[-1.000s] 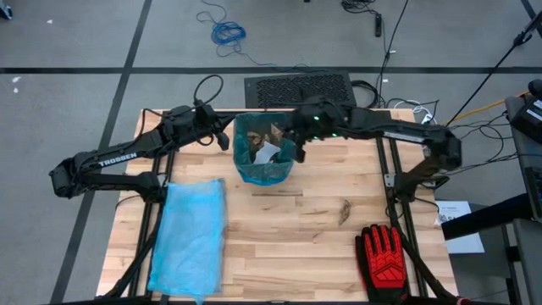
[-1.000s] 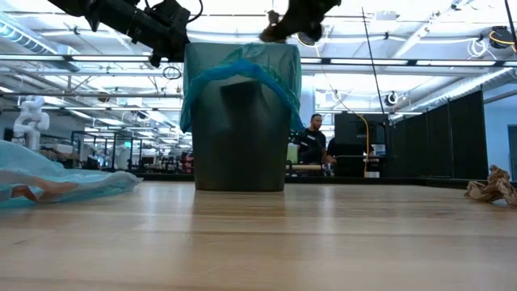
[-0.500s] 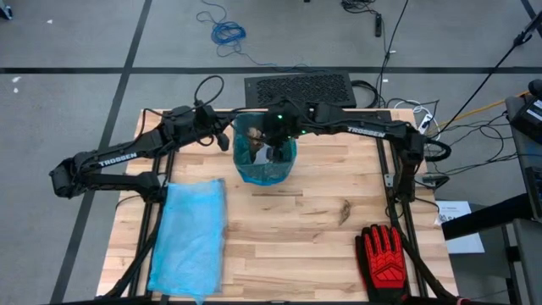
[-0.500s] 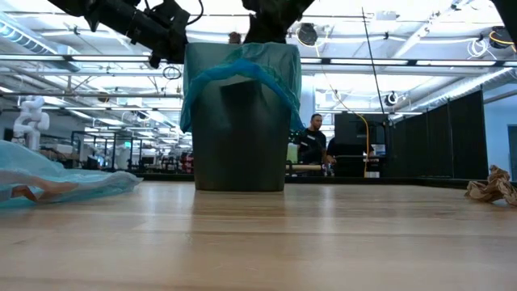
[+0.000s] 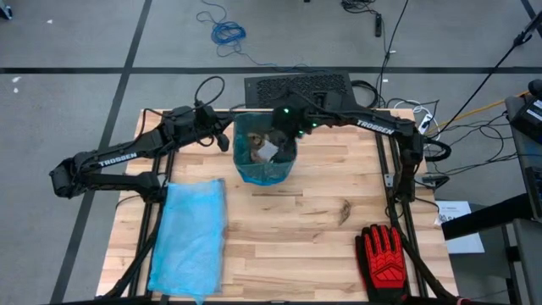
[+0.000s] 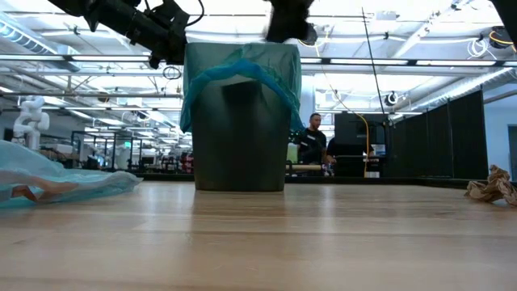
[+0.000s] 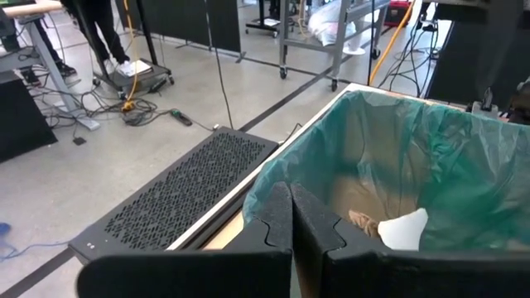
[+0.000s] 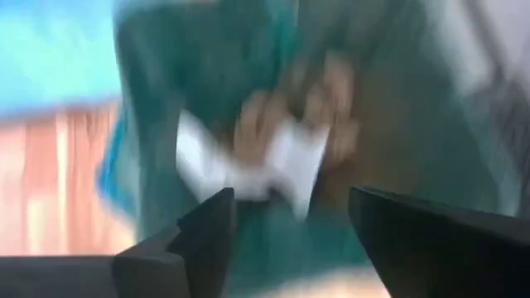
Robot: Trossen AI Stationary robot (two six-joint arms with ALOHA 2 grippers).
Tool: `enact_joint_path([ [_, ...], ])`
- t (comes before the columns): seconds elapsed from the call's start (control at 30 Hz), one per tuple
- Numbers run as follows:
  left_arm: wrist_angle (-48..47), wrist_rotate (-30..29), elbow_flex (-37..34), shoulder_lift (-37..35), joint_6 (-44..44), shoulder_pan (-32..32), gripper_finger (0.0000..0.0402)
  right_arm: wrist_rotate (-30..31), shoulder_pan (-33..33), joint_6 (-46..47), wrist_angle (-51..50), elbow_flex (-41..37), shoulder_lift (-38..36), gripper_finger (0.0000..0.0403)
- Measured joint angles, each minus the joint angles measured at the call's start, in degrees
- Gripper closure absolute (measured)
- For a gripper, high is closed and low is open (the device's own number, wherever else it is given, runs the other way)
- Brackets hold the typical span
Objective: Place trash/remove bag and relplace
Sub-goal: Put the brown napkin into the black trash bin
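A dark bin lined with a teal bag (image 5: pixel 264 161) stands at the table's far middle. Trash, brown and white scraps (image 5: pixel 267 149), lies inside it (image 7: pixel 389 228). My right gripper (image 8: pixel 290 223) hangs open over the bin's mouth (image 5: pixel 284 138), nothing between its fingers. My left gripper (image 7: pixel 290 199) is shut at the bin's left rim (image 5: pixel 224 141). One brown scrap (image 5: pixel 345 210) lies on the table right of the middle. A spare blue bag (image 5: pixel 188 237) lies flat at the near left. My left gripper's shut fingertips stand right at the teal bag's rolled-over rim (image 7: pixel 263 192), on the bin's left side. I cannot tell whether they touch it or have any of the plastic between them.
A red-and-black glove (image 5: pixel 385 254) lies at the table's near right corner. A black perforated panel (image 5: pixel 298 89) lies just beyond the far edge, behind the bin. People (image 6: pixel 313 141) stand in the room far behind the table.
My right gripper came from the bin's right rim toward the table's left, over the bin's mouth, carrying a brown scrap. It has let go. The scrap no longer shows at its fingers.
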Motion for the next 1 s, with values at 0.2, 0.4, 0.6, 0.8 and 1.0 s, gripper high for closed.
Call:
enact_joint_path([
  [0.2,-0.4,0.0,0.0,0.0,1.1,0.0,0.0402,0.6,4.0,8.9,-18.5,0.0,-2.4,0.0247],
  [0.4,-0.6,0.0,0.0,0.0,1.5,0.0,0.0402,5.9,9.2,18.4,-21.4,-4.8,-6.7,0.0283],
  [0.6,-2.0,0.0,0.0,0.0,1.5,0.0,0.0402,7.7,11.7,34.1,-19.6,-25.3,-17.5,0.0306],
  [0.8,-2.6,0.0,0.0,0.0,1.4,0.0,0.0402,-0.3,16.3,51.2,-4.4,-50.9,-28.0,0.0318],
  [1.0,-2.6,0.0,0.0,0.0,1.1,0.0,0.0402,-3.3,22.1,66.2,10.9,-68.7,-32.5,0.0285],
])
